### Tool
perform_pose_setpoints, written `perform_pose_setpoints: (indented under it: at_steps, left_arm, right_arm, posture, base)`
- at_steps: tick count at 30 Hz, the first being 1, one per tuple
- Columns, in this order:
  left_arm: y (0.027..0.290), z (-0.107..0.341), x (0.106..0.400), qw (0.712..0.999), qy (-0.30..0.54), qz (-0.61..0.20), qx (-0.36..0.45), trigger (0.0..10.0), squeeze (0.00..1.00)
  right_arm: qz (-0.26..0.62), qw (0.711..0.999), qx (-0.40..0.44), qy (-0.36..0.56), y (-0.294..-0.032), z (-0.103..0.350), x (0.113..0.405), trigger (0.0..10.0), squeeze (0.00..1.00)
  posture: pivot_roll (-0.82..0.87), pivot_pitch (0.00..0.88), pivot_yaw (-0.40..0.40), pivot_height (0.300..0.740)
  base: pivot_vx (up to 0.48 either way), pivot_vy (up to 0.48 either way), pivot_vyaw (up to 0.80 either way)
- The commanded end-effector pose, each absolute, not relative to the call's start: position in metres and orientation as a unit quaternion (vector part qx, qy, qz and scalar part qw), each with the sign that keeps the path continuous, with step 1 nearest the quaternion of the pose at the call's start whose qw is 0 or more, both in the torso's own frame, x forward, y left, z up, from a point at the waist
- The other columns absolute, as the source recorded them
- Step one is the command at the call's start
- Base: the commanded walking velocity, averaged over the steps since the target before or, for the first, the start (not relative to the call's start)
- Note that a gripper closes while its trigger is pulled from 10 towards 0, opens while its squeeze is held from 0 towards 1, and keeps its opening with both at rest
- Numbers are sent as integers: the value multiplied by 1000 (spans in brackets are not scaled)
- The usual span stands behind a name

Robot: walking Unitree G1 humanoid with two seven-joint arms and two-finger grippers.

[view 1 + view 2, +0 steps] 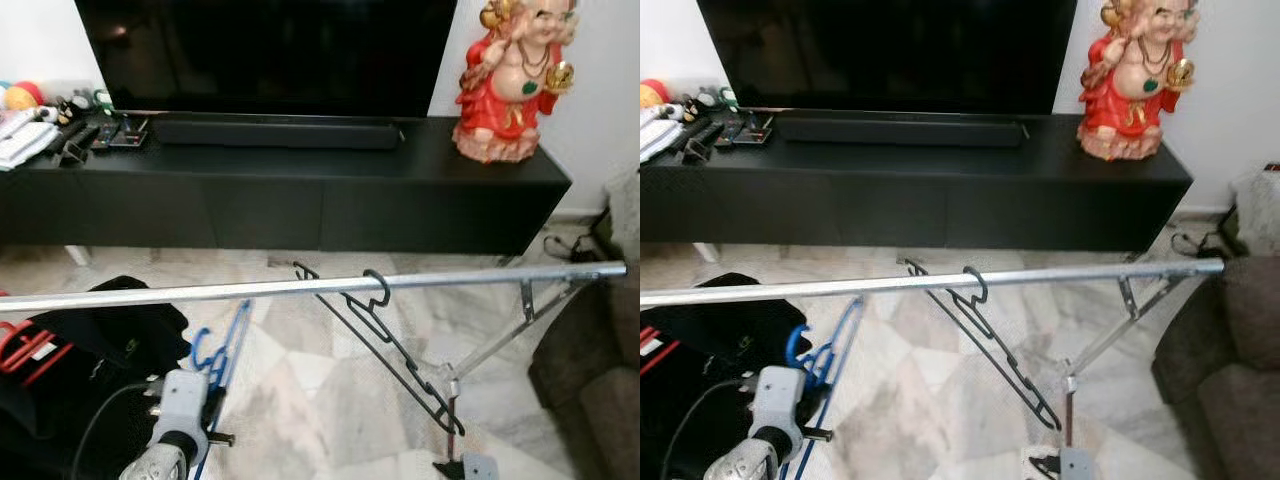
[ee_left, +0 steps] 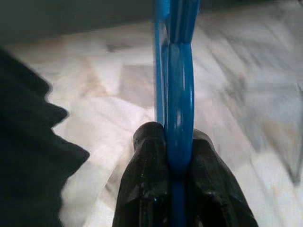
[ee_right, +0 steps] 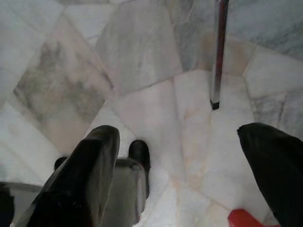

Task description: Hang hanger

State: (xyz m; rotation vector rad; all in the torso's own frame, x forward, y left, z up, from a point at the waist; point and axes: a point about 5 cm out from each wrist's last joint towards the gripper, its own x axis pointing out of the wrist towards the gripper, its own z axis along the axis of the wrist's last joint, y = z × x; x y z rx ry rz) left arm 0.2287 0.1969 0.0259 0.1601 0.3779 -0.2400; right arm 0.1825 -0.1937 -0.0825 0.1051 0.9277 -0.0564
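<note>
Hanger [image 2: 177, 94]: blue, glossy, thin, clamped in left hand [image 2: 179, 189]; right hand [image 3: 189, 156] spread, empty.

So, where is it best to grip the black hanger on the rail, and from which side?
Grip the black hanger on its long lower bar, coming from the front. It hangs tilted from the rail, and that straight bar is bare, away from the rack's legs. The right pincer is open.
</note>
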Motion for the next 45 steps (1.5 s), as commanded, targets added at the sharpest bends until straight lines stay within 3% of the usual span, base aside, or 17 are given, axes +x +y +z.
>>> perform_pose_setpoints:
  at_steps: [1, 4, 16, 19, 31, 45]
  left_arm:
    - [197, 24, 221, 960, 201, -164, 109, 10000, 0]
    - [198, 37, 220, 939, 188, -238, 163, 10000, 0]
    - [166, 83, 263, 936, 89, -283, 189, 10000, 0]
    - [168, 89, 268, 934, 75, -272, 217, 10000, 0]
    - [177, 89, 270, 963, 87, -193, 168, 10000, 0]
    - [188, 106, 280, 983, 39, -105, 148, 10000, 0]
  right_arm:
    - [-22, 883, 55, 466, -189, -89, 171, 10000, 0]
    - [-18, 883, 52, 467, -189, -89, 171, 10000, 0]
    - [-13, 883, 47, 467, -188, -89, 171, 10000, 0]
    - [-13, 883, 44, 467, -187, -89, 171, 10000, 0]
    - [-2, 883, 36, 469, -187, -88, 172, 10000, 0]
    - [1, 883, 35, 469, -187, -88, 173, 10000, 0]
  posture:
    - [4, 110, -27, 740]
    - [7, 105, -26, 740]
    - [-1, 106, -24, 740]
    - [-1, 112, -22, 740]
    - [3, 125, -23, 740]
    - [6, 128, -23, 740]
  base:
    - [0, 0, 0]
    - [0, 0, 0]
    - [0, 0, 0]
    - [0, 0, 0]
    - [0, 0, 0]
    - [0, 0, 0]
